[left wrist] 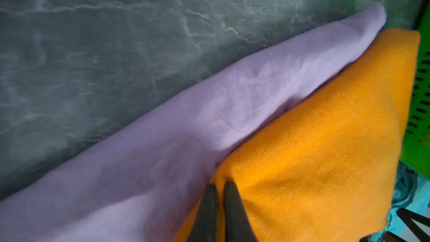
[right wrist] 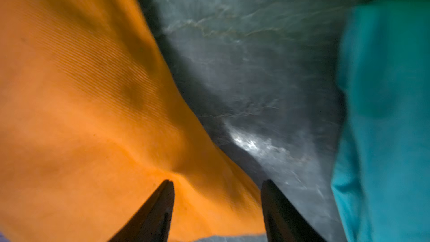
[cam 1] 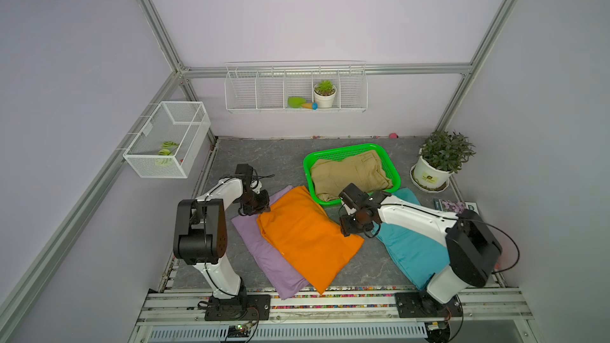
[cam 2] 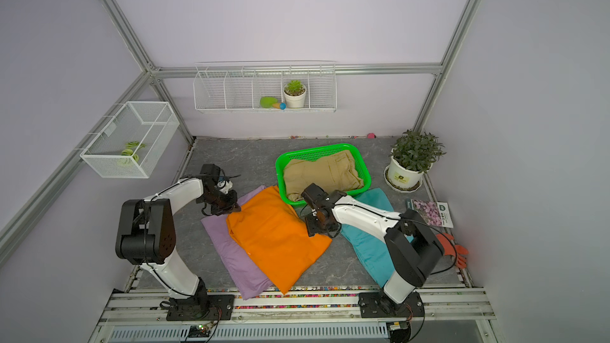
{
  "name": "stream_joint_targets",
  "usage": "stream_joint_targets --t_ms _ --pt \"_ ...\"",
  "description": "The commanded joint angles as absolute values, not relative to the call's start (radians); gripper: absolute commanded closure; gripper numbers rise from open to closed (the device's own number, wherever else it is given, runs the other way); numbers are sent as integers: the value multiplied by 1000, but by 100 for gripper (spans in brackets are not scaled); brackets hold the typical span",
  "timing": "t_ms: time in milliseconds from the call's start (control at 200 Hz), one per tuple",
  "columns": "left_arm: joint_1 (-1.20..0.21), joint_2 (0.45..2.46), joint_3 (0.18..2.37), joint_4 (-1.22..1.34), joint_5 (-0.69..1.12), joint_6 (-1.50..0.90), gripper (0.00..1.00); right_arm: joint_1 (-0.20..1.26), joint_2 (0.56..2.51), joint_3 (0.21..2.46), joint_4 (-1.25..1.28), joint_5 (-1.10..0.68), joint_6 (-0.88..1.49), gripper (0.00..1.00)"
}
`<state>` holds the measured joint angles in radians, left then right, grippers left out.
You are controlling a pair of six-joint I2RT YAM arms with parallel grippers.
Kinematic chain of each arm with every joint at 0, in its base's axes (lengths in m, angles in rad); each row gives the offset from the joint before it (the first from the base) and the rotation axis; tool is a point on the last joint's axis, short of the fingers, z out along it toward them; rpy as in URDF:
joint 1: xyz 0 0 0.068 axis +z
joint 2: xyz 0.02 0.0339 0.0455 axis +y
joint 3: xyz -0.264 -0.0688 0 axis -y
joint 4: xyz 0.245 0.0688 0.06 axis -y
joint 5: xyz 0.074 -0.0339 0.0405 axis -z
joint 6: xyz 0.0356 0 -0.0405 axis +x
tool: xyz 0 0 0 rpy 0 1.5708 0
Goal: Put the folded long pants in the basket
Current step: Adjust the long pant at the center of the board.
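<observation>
- In basket [cam 1: 307, 168]: khaki pants [cam 1: 346, 173]
- Outside, from basket: orange pants [cam 1: 307, 235] 7 o'clock, lilac pants [cam 1: 260, 249] 8, teal pants [cam 1: 412, 249] 5
- Grip: left gripper [left wrist: 218, 185] pinches orange edge; right gripper [right wrist: 217, 181] spread wide

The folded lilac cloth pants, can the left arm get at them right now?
Only partly, I think. The folded orange cloth pants cover most of the lilac pants, and the left gripper is shut on the orange corner; a bare lilac strip lies beside it.

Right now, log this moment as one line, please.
basket: khaki pants inside | left gripper: shut on orange pants corner | right gripper: open at orange edge | table: lilac pants, teal pants
</observation>
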<state>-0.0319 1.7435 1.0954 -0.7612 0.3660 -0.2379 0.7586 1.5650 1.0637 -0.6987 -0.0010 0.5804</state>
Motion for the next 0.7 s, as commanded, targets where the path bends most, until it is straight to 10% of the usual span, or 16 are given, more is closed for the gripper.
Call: stream_joint_targets --t_ms 0,235,695 --pt "38 1713 1086 -764 351 -294 100 759 1410 975 -674 81 740 33" --pt "49 1717 1081 -786 246 -320 100 811 1251 689 -289 -64 1042 31" --pt "86 1712 1080 -804 196 -318 100 1023 1537 539 259 -42 1440 22"
